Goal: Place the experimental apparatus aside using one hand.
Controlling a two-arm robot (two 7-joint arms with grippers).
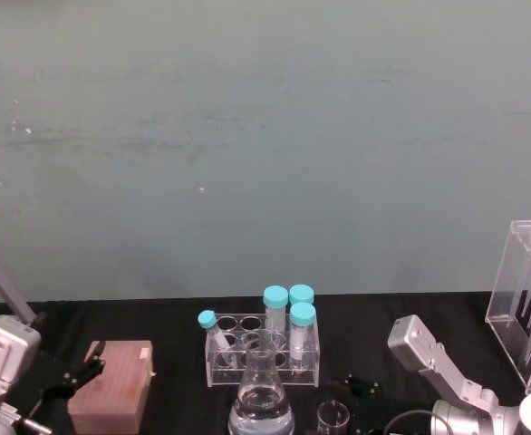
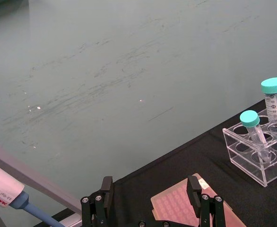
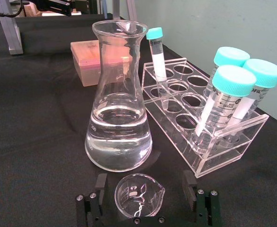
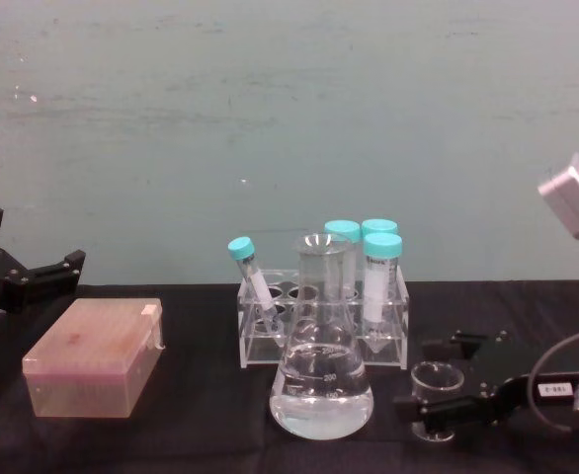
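The small glass beaker (image 3: 138, 193) stands on the black table between the fingers of my right gripper (image 3: 143, 199), which is open with a finger (image 3: 94, 202) on each side and a gap to the glass. From the chest, the right gripper (image 4: 454, 379) is low at the right, around the beaker (image 4: 436, 381). Just beyond stands the large conical flask (image 3: 118, 109), part filled with clear liquid, also in the head view (image 1: 262, 397). The tall acrylic rack of long glass tubes (image 1: 528, 304) stands at the far right. My left gripper (image 2: 150, 198) is open, hanging above the pink box.
A low clear rack (image 1: 264, 352) with several teal-capped tubes stands right behind the flask. A pink tip box (image 4: 94, 357) sits at the left. A pipette (image 2: 6, 195) lies at the far left. A green wall backs the table.
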